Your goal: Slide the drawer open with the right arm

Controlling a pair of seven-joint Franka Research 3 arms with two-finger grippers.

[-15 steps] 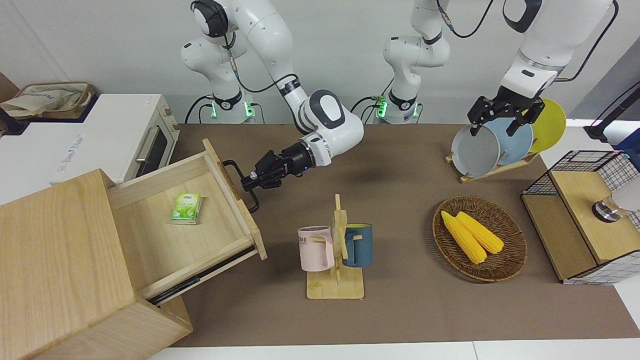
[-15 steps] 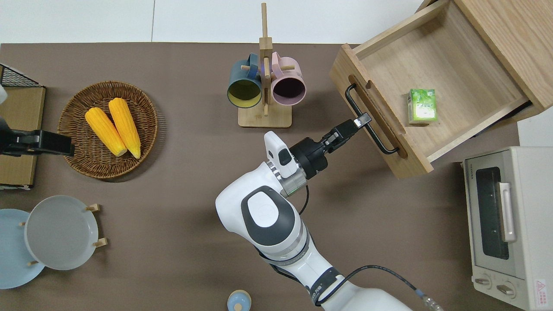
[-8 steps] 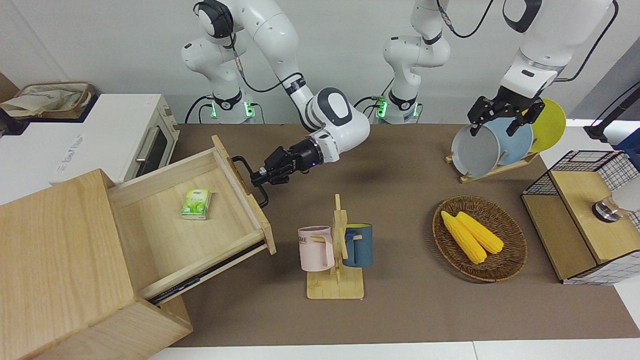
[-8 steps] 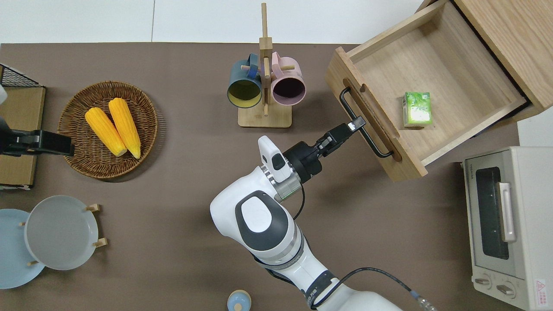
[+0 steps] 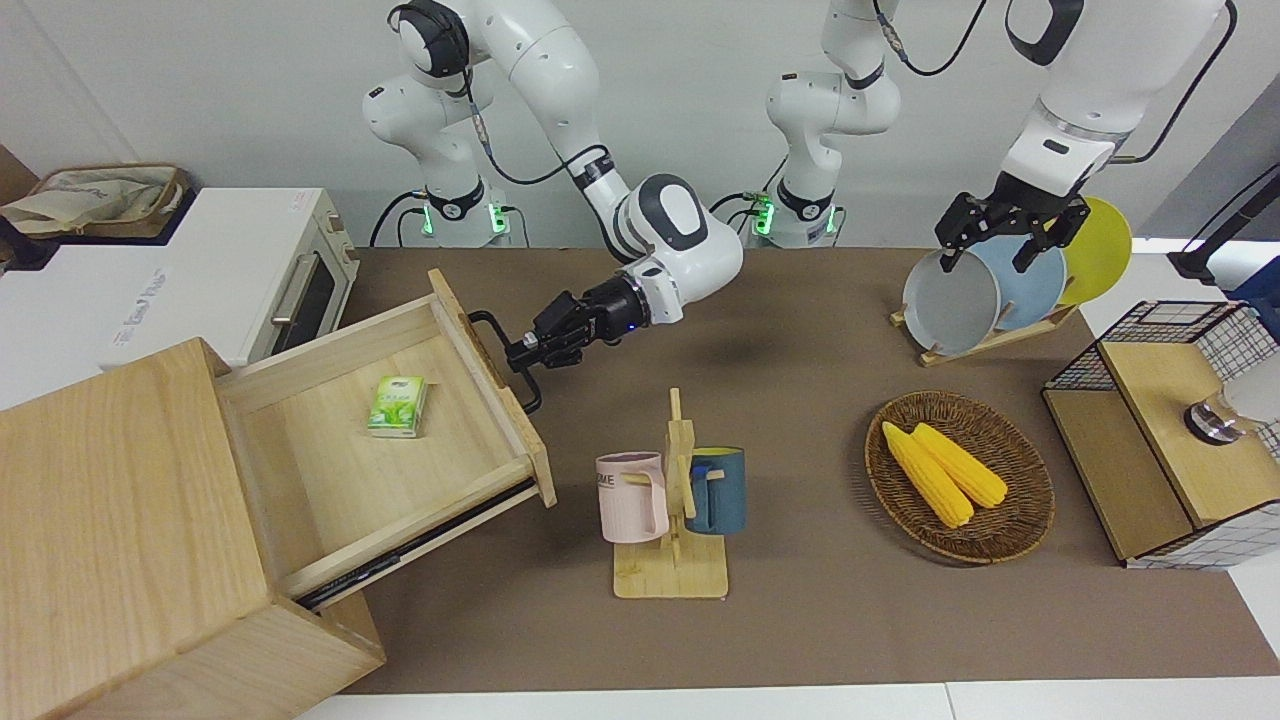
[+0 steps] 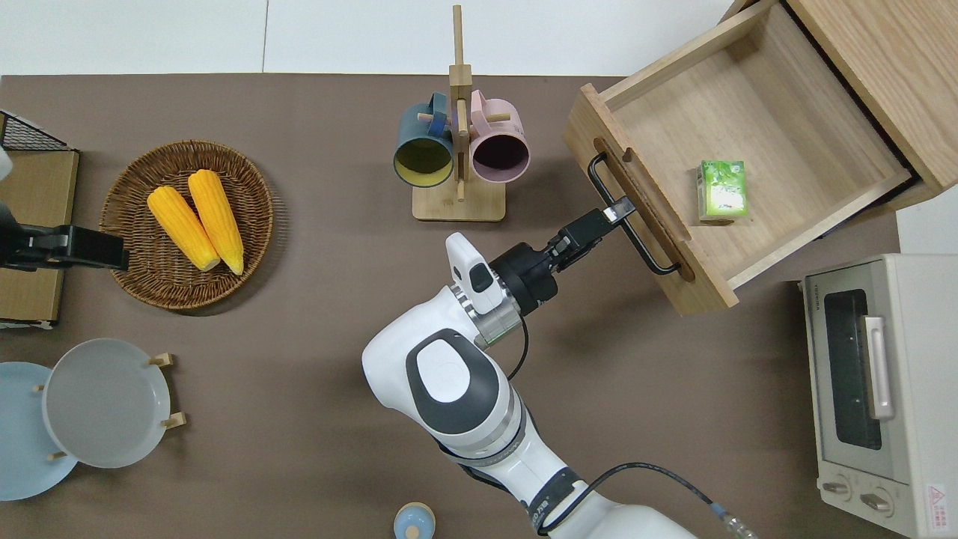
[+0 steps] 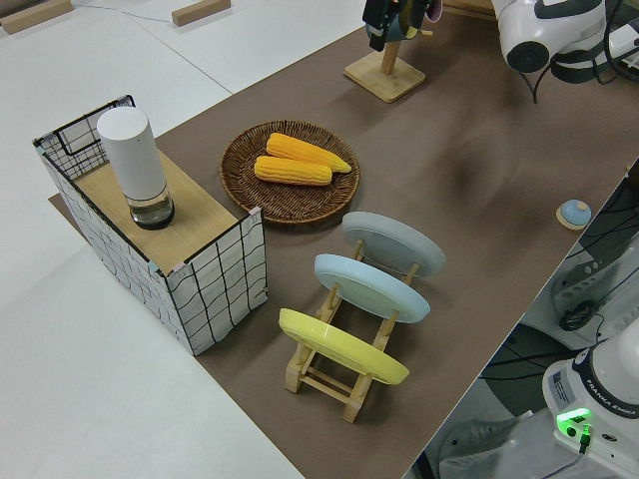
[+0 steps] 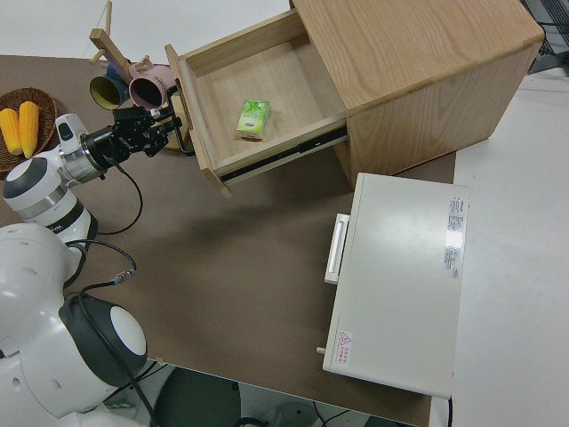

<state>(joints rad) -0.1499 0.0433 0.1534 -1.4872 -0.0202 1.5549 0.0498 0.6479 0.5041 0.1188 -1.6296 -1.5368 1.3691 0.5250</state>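
so the big wooden cabinet (image 5: 130,540) sits at the right arm's end of the table, and its drawer (image 5: 390,450) is pulled way out, front panel pointing toward the mug rack (image 5: 672,500). Toaster oven (image 5: 250,275) is right beside the cabinet, nearer to the robots. The right arm (image 5: 640,240) reaches across to the drawer front, and the right gripper (image 5: 522,352) has its fingers clamped on the black loop handle (image 5: 505,355), about the middle of the bar. Inside the drawer there's just a little green carton (image 5: 398,407) lying flat on the bottom. Left arm is parked, its left gripper (image 5: 1010,235) hanging with the fingers spread apart
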